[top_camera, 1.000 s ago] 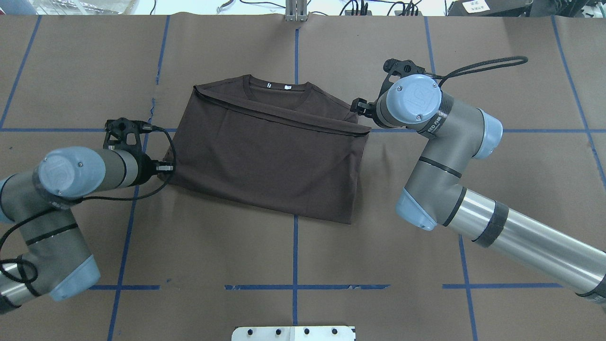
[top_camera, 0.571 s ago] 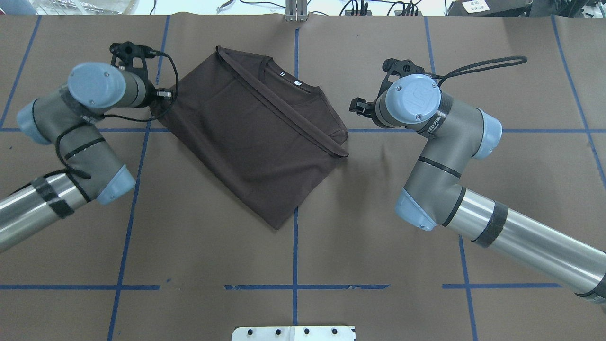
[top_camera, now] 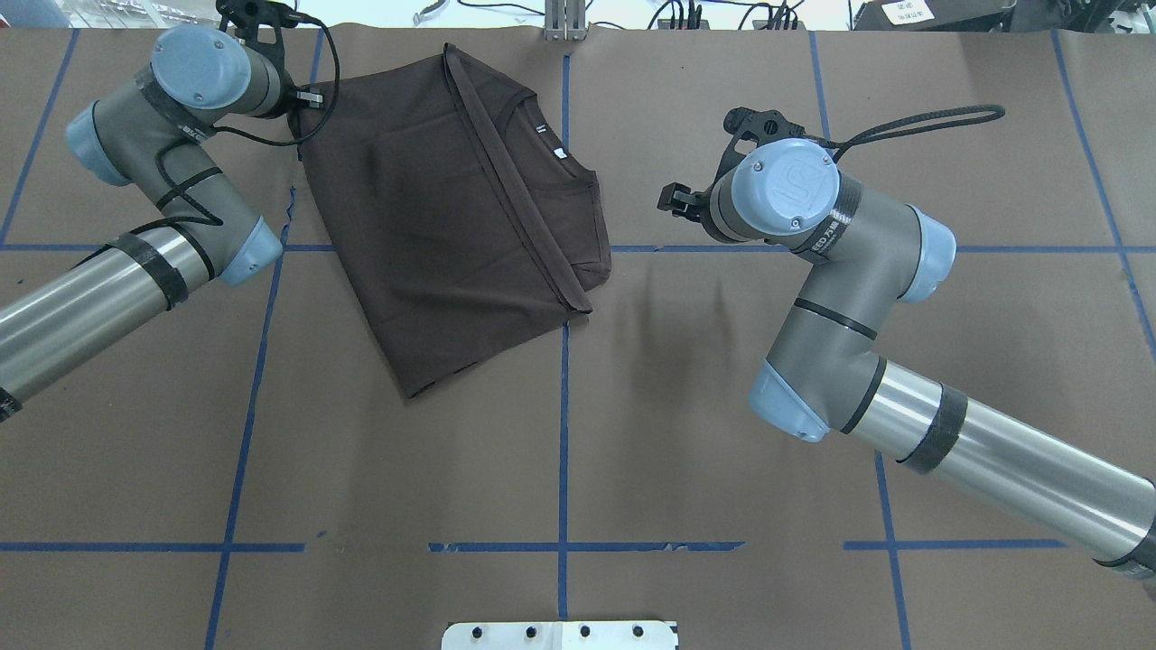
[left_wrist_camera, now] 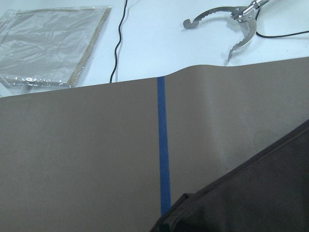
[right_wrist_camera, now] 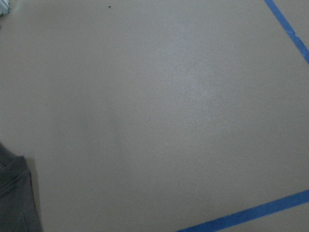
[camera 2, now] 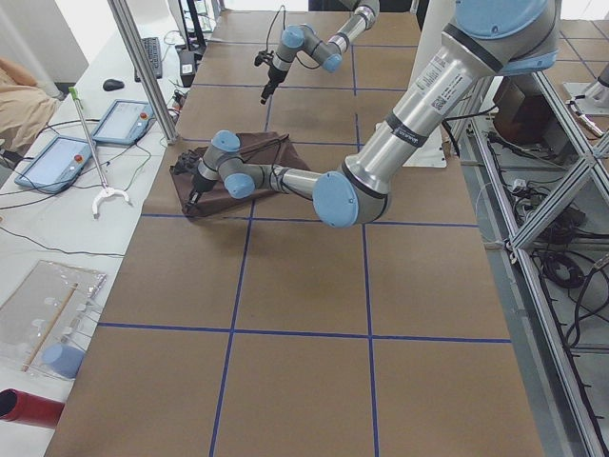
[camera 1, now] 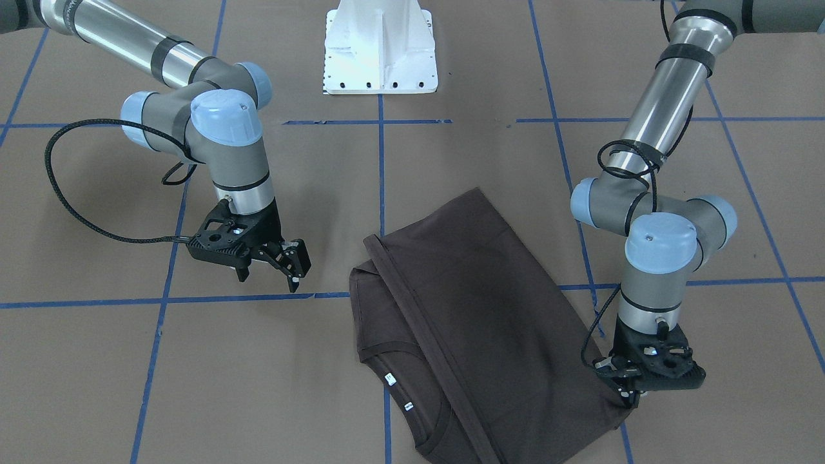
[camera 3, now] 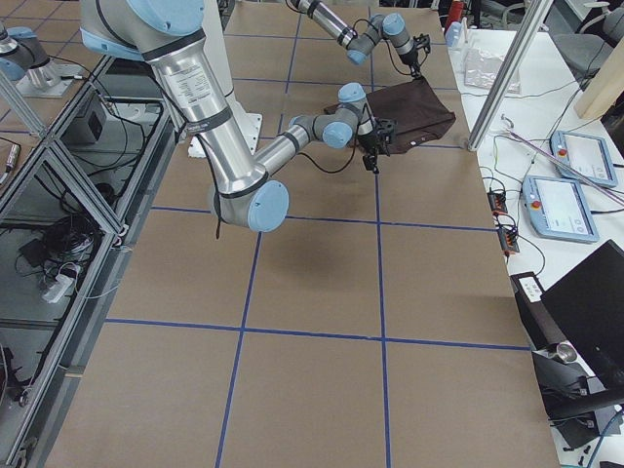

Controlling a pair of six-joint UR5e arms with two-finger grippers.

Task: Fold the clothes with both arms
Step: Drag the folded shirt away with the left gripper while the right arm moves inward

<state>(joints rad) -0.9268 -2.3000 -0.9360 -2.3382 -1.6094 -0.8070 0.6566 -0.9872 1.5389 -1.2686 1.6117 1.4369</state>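
Observation:
The dark brown T-shirt [top_camera: 442, 208] lies folded and turned askew at the far left of the table, collar and white tags [top_camera: 560, 153] facing up. It also shows in the front view [camera 1: 477, 322]. My left gripper [camera 1: 628, 393] is shut on the shirt's far-left corner, low at the table; overhead it sits by that corner [top_camera: 302, 95]. My right gripper [camera 1: 271, 274] is open and empty above bare table, well apart from the shirt's right edge; overhead it shows beside its wrist [top_camera: 675, 200]. The left wrist view shows a shirt edge [left_wrist_camera: 251, 193], and the right wrist view shows a small piece of shirt [right_wrist_camera: 12, 193].
The brown paper table cover has blue tape grid lines [top_camera: 563, 433]. The white pedestal base [camera 1: 380, 45] stands at the robot's side. The table's far edge [left_wrist_camera: 145, 82] runs just beyond the shirt, with a white bench, cables and a metal grabber tool [left_wrist_camera: 236, 19] behind it.
My left gripper has dragged its shirt corner toward the far-left edge, swinging the whole shirt round. The shirt's right end has slid away from my right gripper, which has barely moved.

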